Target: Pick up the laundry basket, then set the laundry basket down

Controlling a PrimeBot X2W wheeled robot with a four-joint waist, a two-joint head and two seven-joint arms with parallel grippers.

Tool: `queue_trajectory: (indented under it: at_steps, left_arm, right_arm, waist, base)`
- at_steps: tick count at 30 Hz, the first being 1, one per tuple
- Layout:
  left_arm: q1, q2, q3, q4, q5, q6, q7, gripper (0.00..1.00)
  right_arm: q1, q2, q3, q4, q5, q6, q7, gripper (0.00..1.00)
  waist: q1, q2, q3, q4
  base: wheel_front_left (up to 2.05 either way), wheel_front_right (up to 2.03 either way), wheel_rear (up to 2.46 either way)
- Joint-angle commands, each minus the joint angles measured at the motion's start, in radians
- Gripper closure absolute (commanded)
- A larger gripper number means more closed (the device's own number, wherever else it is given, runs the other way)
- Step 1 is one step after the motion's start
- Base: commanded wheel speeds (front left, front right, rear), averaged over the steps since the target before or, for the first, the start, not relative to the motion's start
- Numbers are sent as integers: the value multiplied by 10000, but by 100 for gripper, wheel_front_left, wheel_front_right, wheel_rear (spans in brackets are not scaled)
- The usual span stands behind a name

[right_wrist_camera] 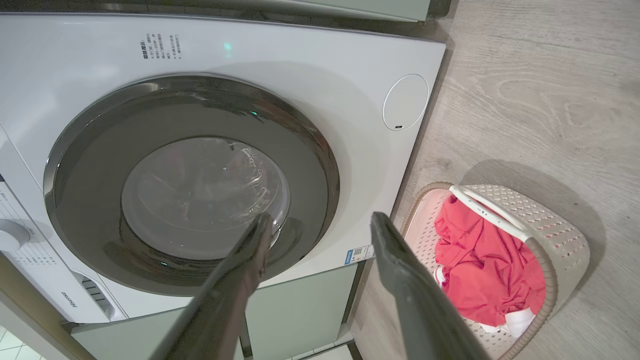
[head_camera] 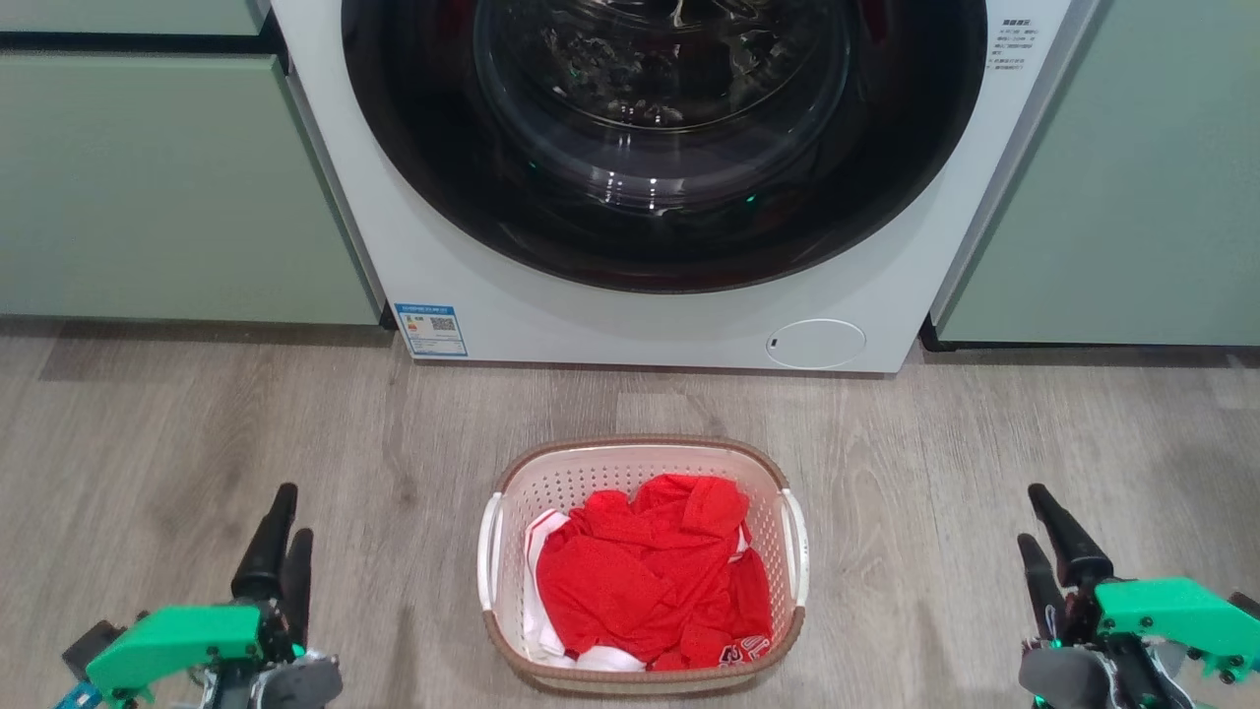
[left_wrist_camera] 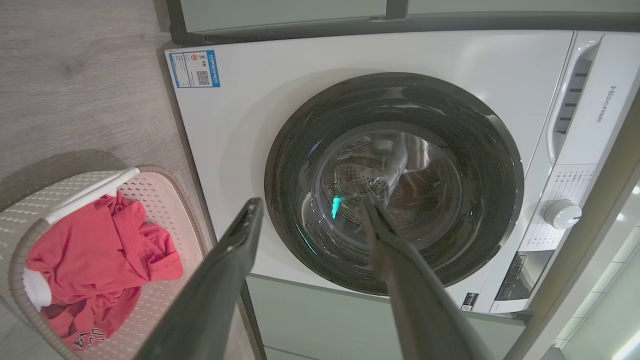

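The laundry basket (head_camera: 591, 481) stands on the wooden floor in front of me, cream-white with perforated walls, a brown rim and white side handles. Red and white clothes (head_camera: 640, 576) lie piled inside it. My left gripper (head_camera: 292, 514) hangs open to the basket's left, well apart from it, with nothing between its fingers. Equally far off on the other side is my right gripper (head_camera: 1031, 515), also open and empty. The left wrist view shows my left gripper (left_wrist_camera: 311, 202) spread wide, the basket (left_wrist_camera: 160, 200) off to one side. In the right wrist view the open right gripper (right_wrist_camera: 320, 217) stands beside the basket (right_wrist_camera: 555, 230).
A white front-loading washing machine (head_camera: 669, 330) with a dark round door (head_camera: 660, 148), shut, stands right behind the basket. Pale green cabinets (head_camera: 148, 187) flank it on both sides. Bare floor (head_camera: 394, 473) lies between each gripper and the basket.
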Motion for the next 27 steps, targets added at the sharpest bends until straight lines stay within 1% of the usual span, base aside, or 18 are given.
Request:
queue_trajectory:
  at_steps: [1, 4, 8, 9, 20, 27]
  left_arm:
    - [-501, 66, 74, -432, 298, -11, -141, 0]
    - [-538, 67, 99, -543, 648, -11, -229, 0]
    - [-593, 69, 107, -763, 1308, 64, -346, 0]
    - [-593, 69, 107, -763, 1308, 64, -346, 0]
    - [-796, 75, -140, -1620, 3340, 436, -668, 0]
    - [-913, 88, -484, -2040, 4792, 688, -874, 0]
  right_arm:
    - [-400, -68, -16, -399, -252, 9, -142, 0]
    - [-426, -71, -15, -484, -542, 11, -230, 0]
    - [-473, -75, -79, -517, -1260, 13, -347, 0]
    - [-473, -75, -79, -517, -1260, 13, -347, 0]
    - [-695, -86, -36, -1117, -3238, 18, -669, 0]
    - [-812, -92, 27, -1556, -4520, 21, -874, 0]
  waist:
    - [0, 0, -1, 2]
    - [0, 0, -1, 4]
    - [0, 0, -1, 7]
    - [0, 0, -1, 7]
    - [0, 0, 14, 35]
    - [0, 0, 15, 79]
  base:
    - [0, 0, 0]
    - [0, 0, 0]
    - [0, 0, 0]
    - [0, 0, 0]
    - [0, 0, 0]
    - [0, 0, 0]
